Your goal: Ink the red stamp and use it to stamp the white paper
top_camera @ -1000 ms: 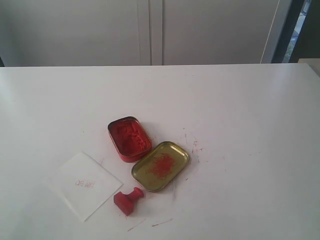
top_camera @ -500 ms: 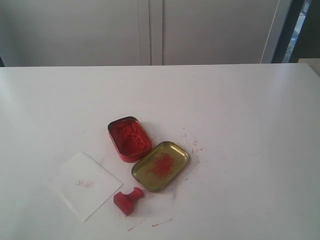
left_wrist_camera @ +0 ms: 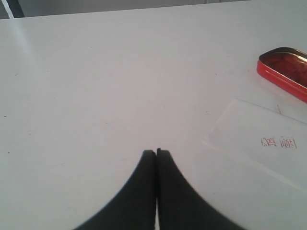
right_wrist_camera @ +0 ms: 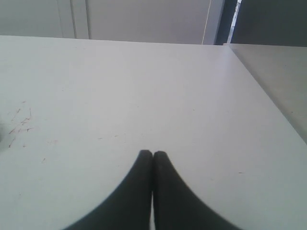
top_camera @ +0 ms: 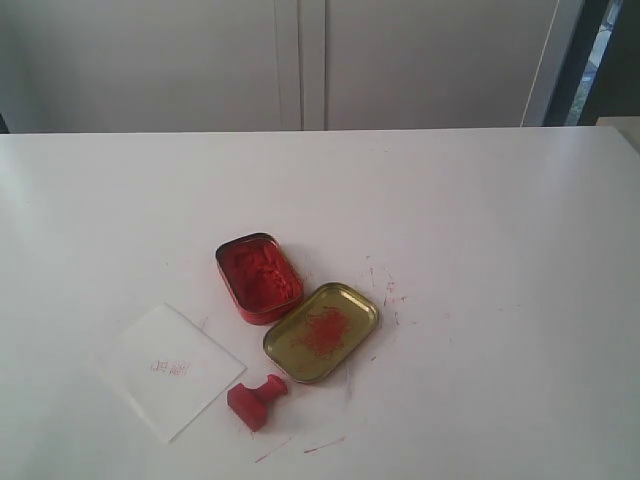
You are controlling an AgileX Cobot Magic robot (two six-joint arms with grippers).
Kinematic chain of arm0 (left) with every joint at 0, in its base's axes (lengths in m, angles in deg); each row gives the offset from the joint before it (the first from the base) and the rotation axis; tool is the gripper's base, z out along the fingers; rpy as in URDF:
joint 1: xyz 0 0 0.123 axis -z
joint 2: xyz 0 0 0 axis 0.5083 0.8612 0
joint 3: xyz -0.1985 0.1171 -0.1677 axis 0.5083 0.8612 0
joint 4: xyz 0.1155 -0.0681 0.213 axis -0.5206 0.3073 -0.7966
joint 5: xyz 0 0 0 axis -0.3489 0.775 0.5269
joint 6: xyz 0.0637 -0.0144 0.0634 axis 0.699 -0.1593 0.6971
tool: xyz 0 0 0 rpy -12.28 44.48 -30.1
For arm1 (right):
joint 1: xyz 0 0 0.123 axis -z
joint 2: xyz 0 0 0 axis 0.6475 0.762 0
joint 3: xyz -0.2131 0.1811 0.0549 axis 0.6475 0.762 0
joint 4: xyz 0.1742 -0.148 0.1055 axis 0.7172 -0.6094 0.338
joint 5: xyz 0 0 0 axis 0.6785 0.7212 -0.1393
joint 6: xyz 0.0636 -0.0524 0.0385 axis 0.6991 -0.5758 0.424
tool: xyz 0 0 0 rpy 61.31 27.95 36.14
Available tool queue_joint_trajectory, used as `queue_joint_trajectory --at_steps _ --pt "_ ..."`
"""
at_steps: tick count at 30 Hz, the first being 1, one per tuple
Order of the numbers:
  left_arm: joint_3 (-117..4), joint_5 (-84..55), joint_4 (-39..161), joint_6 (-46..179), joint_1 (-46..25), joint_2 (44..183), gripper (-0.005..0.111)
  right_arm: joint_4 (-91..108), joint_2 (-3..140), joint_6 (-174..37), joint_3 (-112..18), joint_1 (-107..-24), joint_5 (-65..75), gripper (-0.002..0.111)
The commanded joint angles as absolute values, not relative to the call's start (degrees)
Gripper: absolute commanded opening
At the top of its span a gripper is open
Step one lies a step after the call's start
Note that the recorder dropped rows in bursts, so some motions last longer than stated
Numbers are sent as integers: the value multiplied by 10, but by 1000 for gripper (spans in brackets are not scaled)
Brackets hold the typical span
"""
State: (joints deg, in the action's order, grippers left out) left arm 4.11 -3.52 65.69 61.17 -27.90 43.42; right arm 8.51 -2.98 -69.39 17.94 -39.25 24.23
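Red stamp [top_camera: 257, 400] — just beside white paper [top_camera: 168, 370] edge

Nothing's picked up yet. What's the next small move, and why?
Probably open the left gripper and ease it toward the red stamp. The stamp lies on its side beside the white paper, that gripper is shut and empty, and its camera already sees the paper.

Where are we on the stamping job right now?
Done: the ink tin is open, its gold lid beside it, and the white paper carries a faint red print. In hand: nothing; the left pincer and right pincer are shut, empty. Left: the red stamp lies tipped beside the paper; unclear if that print suffices.
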Motion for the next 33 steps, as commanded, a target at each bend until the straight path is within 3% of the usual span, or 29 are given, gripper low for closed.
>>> queue_joint_trajectory --at_steps 1,33 --pt "40 -37 661 611 -281 438 0 88 -33 -700 181 -393 238 0" --pt "40 -37 661 611 -281 438 0 88 -33 -700 181 -444 238 0"
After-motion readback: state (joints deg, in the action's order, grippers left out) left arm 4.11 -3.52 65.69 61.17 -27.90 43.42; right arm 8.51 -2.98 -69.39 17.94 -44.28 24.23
